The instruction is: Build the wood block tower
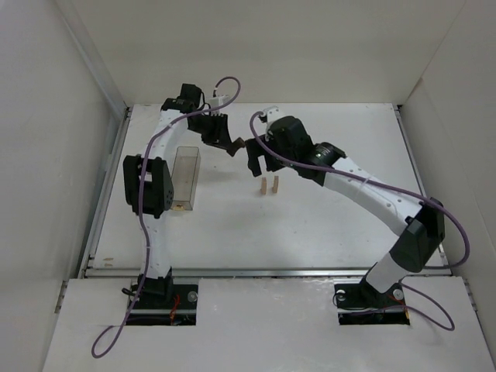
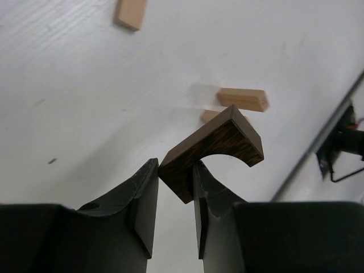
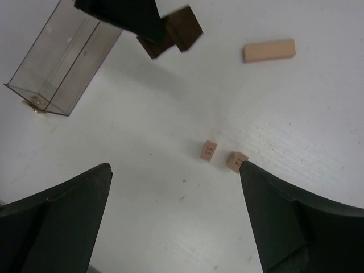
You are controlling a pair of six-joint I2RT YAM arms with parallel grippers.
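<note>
The left gripper (image 2: pixel 175 170) is pinched on one leg of a dark brown arch-shaped wood block (image 2: pixel 213 149). Its black fingers (image 2: pixel 139 199) press the leg from both sides, and the rest of the piece, with its curved cut-out, juts out past the fingertips above the white table (image 1: pixel 232 240). In the left wrist view two light tan pieces lie just beyond the dark block, one partly hidden behind it. The right gripper (image 3: pixel 175 168) hangs with its jaws spread wide and nothing between them, just right of the left gripper in the top view, the two close but apart. Below the right gripper, the upright tan blocks (image 3: pixel 209 150) stand on end on the table as a pair, side by side with a narrow gap. Each shows a small dark marking on its top face, and nothing lies across them. In the right wrist view the second of the pair sits at the edge of the right-hand finger. A flat tan block (image 3: pixel 269 50) lies on its long face farther off, well apart from the pair and from the dark block. A clear plastic rectangular box (image 1: pixel 187 177) lies lengthwise on the table to the left of both grippers, beside the left arm's elbow. A small tan thing sits at its base, too small to identify.
</note>
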